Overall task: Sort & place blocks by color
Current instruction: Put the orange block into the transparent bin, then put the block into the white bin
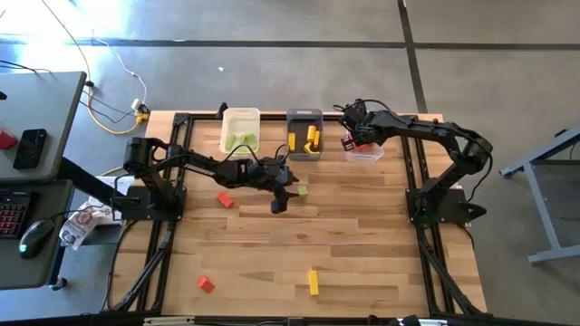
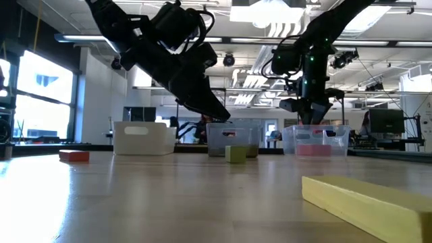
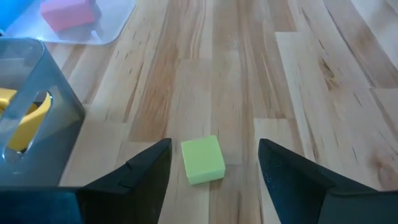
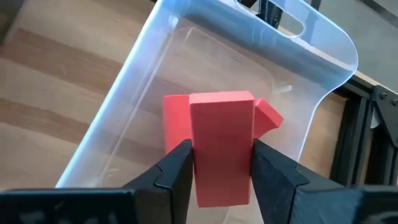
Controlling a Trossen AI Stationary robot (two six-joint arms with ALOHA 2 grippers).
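Note:
My left gripper [image 3: 214, 148] is open and low over the table's middle [image 1: 288, 192]. Its fingers hover above and just short of a light green cube [image 3: 203, 160] without touching it. The cube lies flat on the wood [image 1: 302, 190]. My right gripper [image 4: 221, 149] is shut on a red block and hangs over the clear bin [image 1: 364, 150] at the far edge. More red blocks [image 4: 268, 117] lie in that bin. Loose on the table are two red blocks [image 1: 224, 199] [image 1: 207, 284] and a yellow bar [image 1: 314, 282]. My right gripper pinches the red block [image 4: 221, 121] between its two fingers, one on each of two opposite side faces. The fingers come from above, pointing down [image 2: 312, 113]. The block is lifted clear, above the inside of the clear bin [image 4: 311, 43].
The white bin [image 1: 240, 132] with green blocks and the dark grey bin [image 1: 304, 118] with yellow blocks [image 1: 312, 138] stand beside the clear bin along the far edge. The grey bin's wall [image 3: 43, 87] is close to my left gripper. Bare wood fills most of the table's near half.

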